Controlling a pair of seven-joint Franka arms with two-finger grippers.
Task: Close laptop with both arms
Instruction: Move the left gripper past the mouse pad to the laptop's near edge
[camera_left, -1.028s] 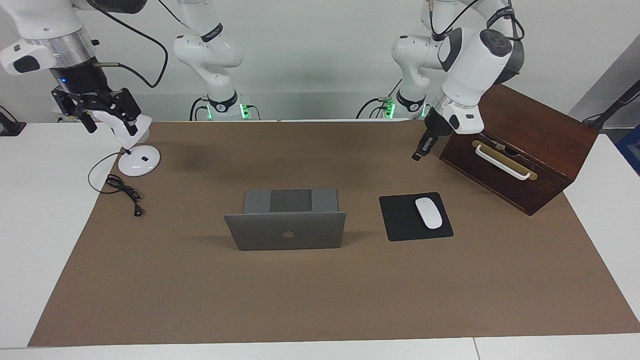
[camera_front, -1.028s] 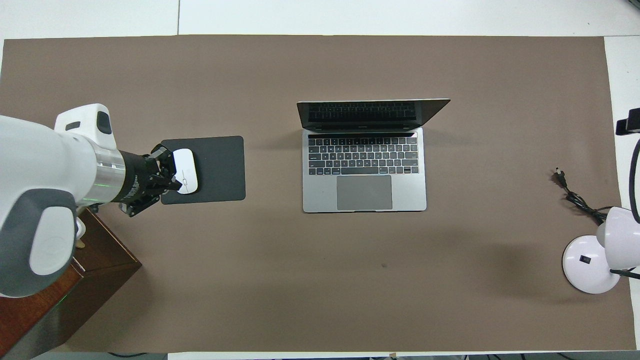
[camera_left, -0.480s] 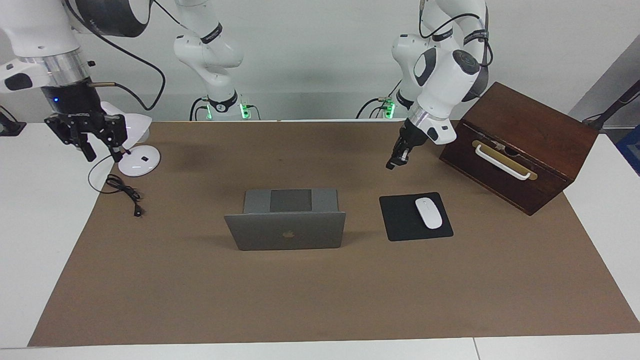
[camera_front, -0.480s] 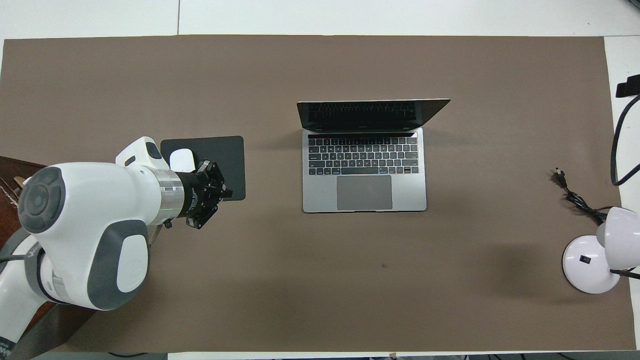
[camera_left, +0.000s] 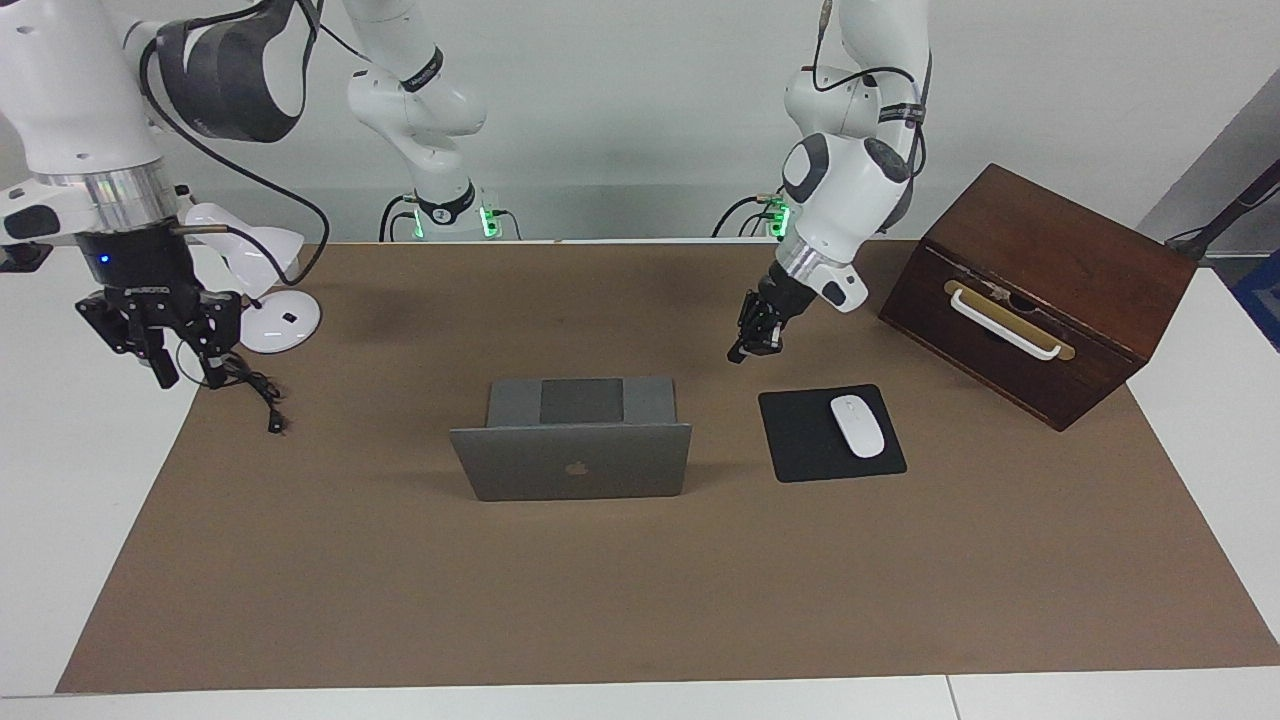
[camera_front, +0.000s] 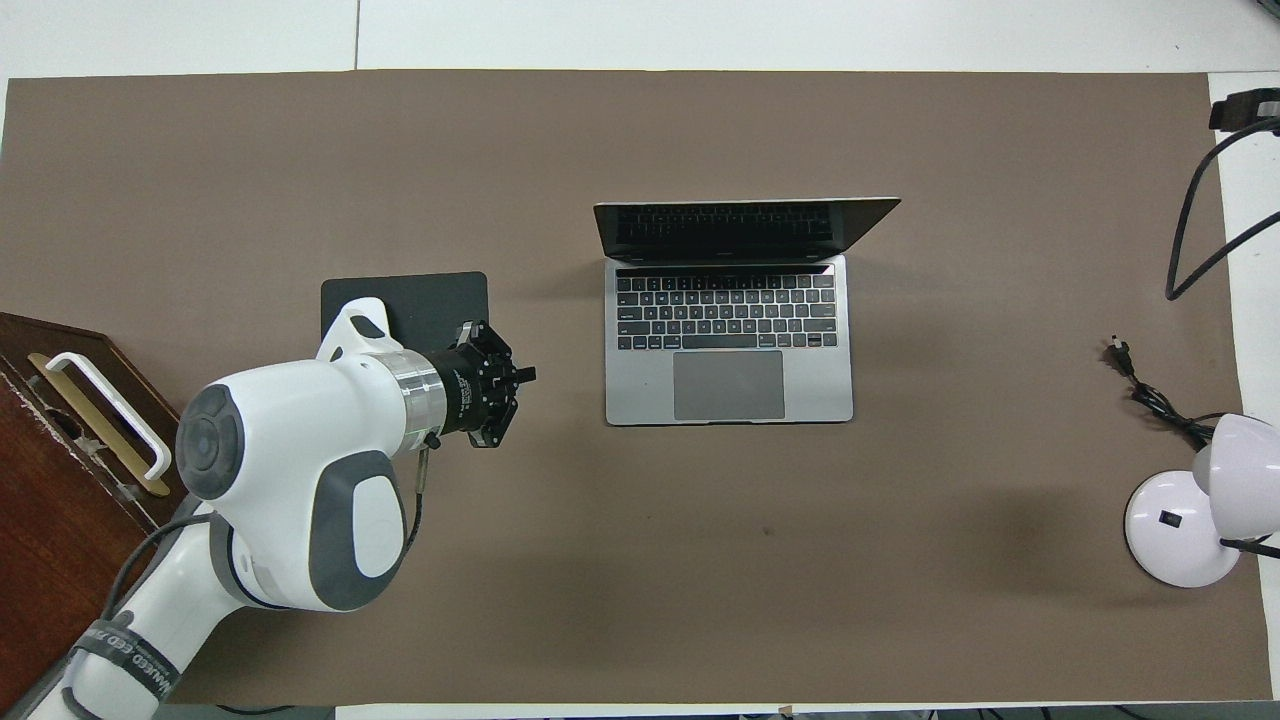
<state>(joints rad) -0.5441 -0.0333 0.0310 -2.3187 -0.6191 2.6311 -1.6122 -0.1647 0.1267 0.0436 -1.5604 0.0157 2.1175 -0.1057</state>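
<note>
Left gripper, fingertips together and empty, hangs over bare mat between the laptop and the mouse pad; right gripper, jaws part open w/ nothing in them, is up over the lamp's cable, well apart from the laptop. Laptop sits mid-table, lid upright & untouched. Risk: an uneven push by one arm could skid it across the mat or tip it.

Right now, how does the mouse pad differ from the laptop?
The mouse pad is black, flat and smaller; the laptop is silver-grey, larger, its lid standing open. The mouse pad carries a white mouse; nothing rests on the laptop. Both lie on the brown mat.
</note>
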